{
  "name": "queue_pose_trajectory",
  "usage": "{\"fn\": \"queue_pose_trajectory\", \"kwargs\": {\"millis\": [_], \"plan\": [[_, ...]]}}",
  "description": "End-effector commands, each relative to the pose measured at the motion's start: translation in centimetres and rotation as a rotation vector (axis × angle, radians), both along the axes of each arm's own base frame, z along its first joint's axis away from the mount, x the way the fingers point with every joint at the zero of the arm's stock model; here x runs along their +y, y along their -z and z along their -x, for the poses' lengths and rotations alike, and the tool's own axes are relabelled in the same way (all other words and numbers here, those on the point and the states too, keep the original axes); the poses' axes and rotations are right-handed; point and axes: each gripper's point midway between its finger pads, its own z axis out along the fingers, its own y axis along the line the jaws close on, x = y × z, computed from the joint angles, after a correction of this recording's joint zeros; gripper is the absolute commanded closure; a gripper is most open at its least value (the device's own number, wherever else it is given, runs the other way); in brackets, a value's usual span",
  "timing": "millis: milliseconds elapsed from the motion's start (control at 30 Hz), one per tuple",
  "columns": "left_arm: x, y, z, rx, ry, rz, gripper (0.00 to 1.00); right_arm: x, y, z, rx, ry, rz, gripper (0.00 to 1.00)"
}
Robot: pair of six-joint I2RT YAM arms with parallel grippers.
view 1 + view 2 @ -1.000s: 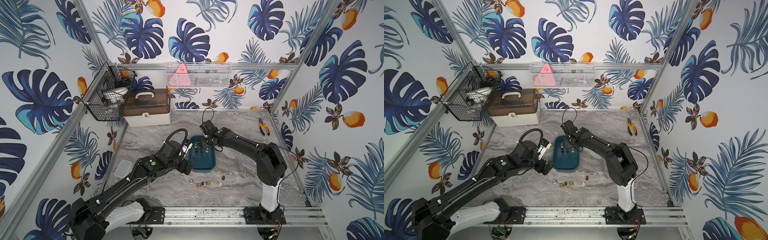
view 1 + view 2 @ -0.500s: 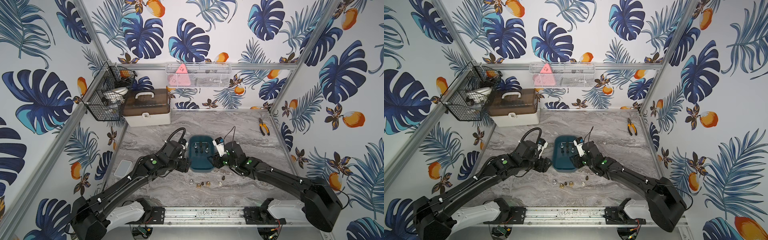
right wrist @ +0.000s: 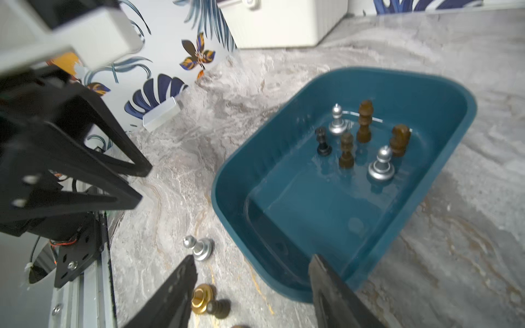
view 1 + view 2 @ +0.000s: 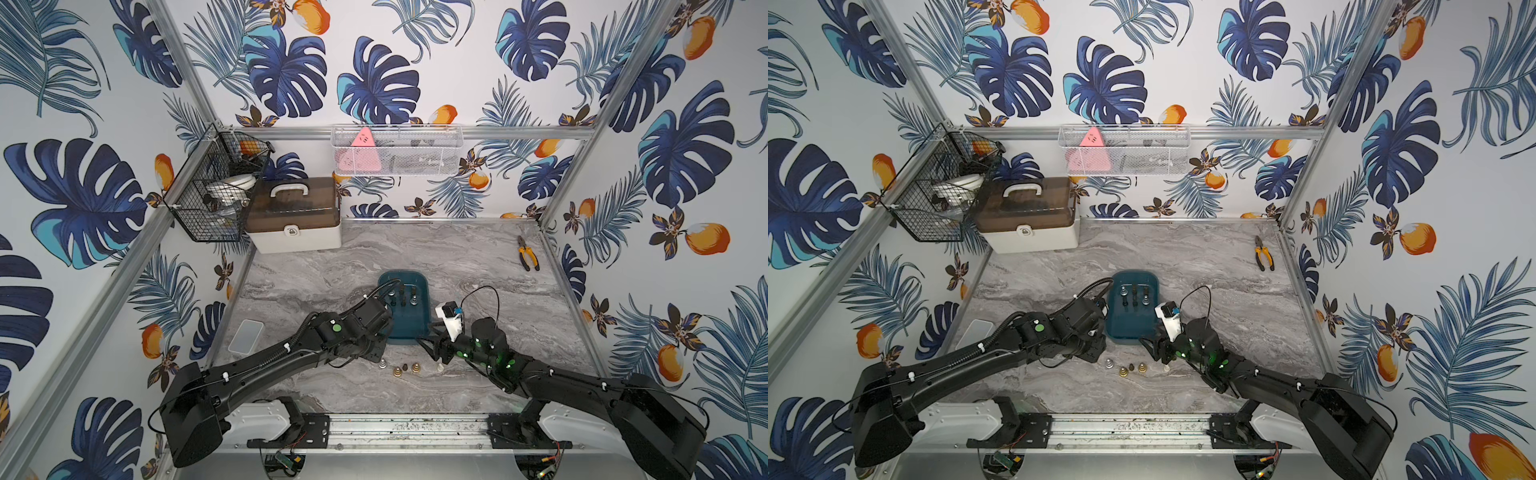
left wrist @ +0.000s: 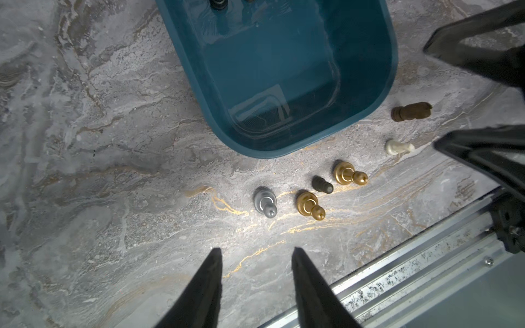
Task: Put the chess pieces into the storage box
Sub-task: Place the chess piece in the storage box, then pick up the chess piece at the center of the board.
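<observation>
The left gripper [image 5: 255,251] hangs over the grey marble-patterned tabletop [image 5: 113,170], its black jaws parted with nothing between them; the right gripper [image 3: 252,258] is likewise spread and empty, low by the near corner of the dark teal plastic storage box [image 4: 409,328], which sits mid-table between the two arms; six chess pieces [image 3: 365,122], brown, silver and black, stand upright at its far end; just outside its near end are a silver pawn [image 5: 265,201], two golden pawns [image 5: 309,204], a small dark piece [image 5: 322,184], a white piece [image 5: 399,147] and a brown piece [image 5: 412,111].
</observation>
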Motion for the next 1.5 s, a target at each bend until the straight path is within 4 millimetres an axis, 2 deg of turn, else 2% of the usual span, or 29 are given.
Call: {"fn": "queue_pose_trajectory", "kwargs": {"millis": [0,200,433,567,833,1033,1333,1467], "plan": [[-0.5,0.2,-0.1,0.004,-0.027,0.013,0.53,0.3,-2.8,-0.2,-0.101,-0.002,-0.075,0.33],[-0.9,2.1,0.3,0.040,-0.011,-0.076,0.51,-0.5,-3.7,-0.1,-0.141,0.028,-0.089,0.28],[-1.6,4.5,0.4,0.068,-0.006,-0.106,0.51,-1.3,-4.4,0.2,-0.175,0.050,-0.122,0.16],[-1.7,5.5,0.3,0.074,-0.003,-0.127,0.51,-1.6,-4.5,0.0,-0.178,0.069,-0.124,0.12],[-1.8,6.9,-0.3,0.066,0.007,-0.168,0.54,-2.0,-4.6,-0.3,-0.180,0.100,-0.126,0.11],[-2.2,7.6,-0.8,0.062,0.017,-0.186,0.61,-1.8,-4.4,-0.5,-0.168,0.101,-0.112,0.10],[-2.3,8.4,-0.5,0.084,0.024,-0.185,0.65,-1.7,-4.1,-0.8,-0.154,0.107,-0.100,0.09],[-2.3,8.7,-0.4,0.089,0.028,-0.188,0.70,-1.6,-4.0,-0.9,-0.146,0.111,-0.098,0.09]]}}
